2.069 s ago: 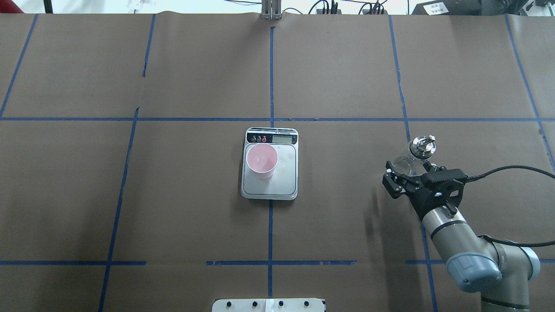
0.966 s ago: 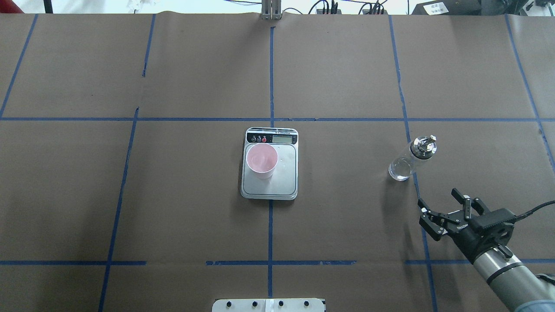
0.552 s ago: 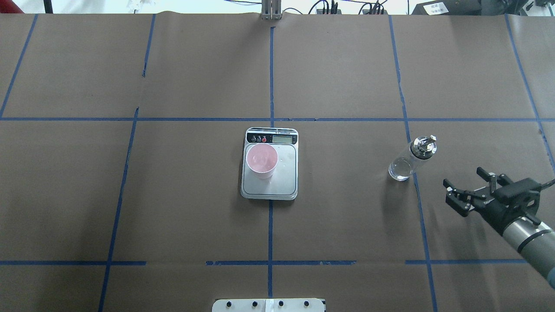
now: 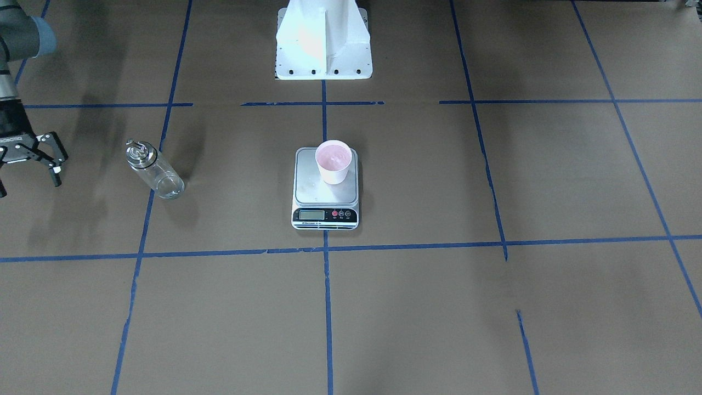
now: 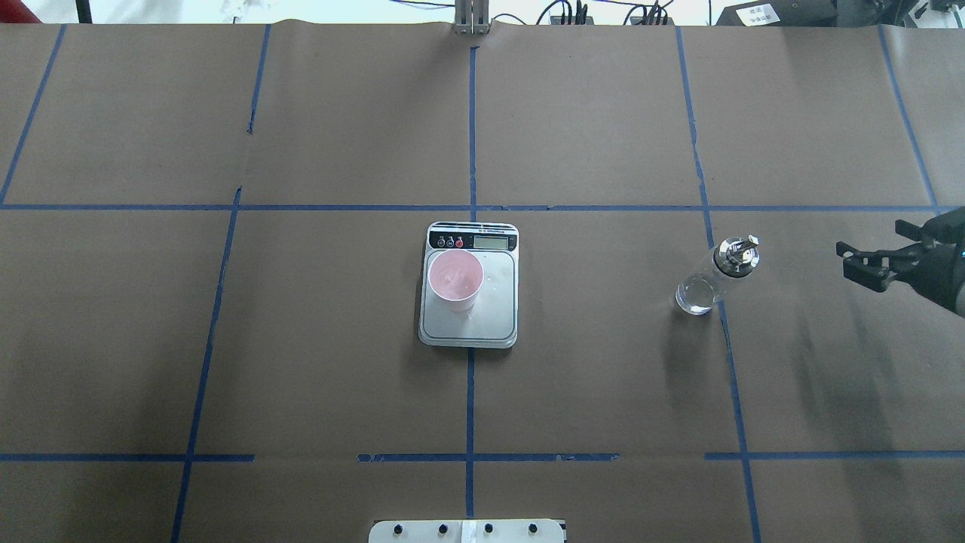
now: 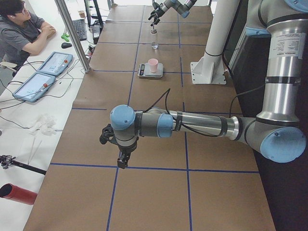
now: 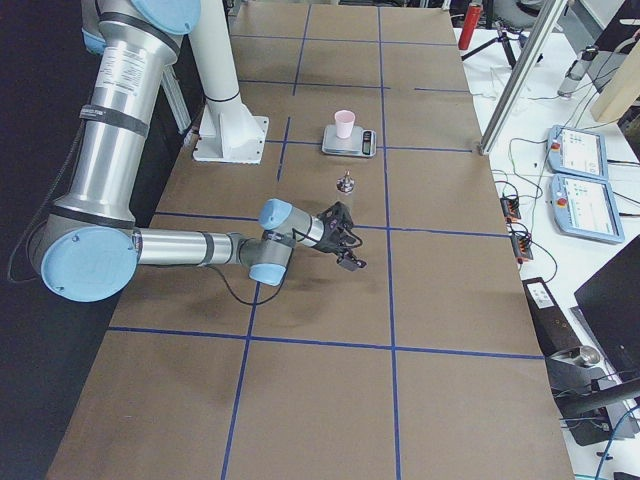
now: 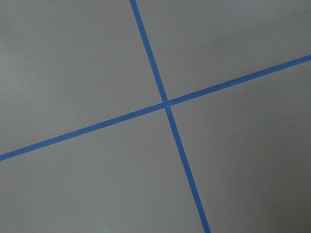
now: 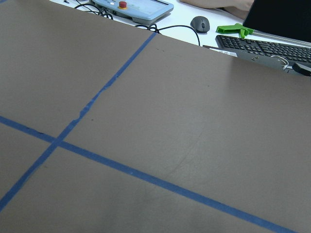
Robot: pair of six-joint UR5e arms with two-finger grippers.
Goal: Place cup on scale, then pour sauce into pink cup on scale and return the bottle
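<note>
Two wide stretches of open bench (image 5: 226,339) flank the scale (image 5: 469,320), where your cup (image 5: 455,280) sits on the plate beside the display, contents unclear. The bottle (image 5: 705,283) stands upright well apart on a tape line. Right end effector (image 5: 846,260), over the open bench: spread wide, empty. Left end effector (image 6: 114,150): also spread wide, empty.

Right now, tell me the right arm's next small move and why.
Probably pull the right gripper back to rest: it is open and empty, the bottle stands on the table, and the cup sits on the scale, so nothing seems left.
</note>
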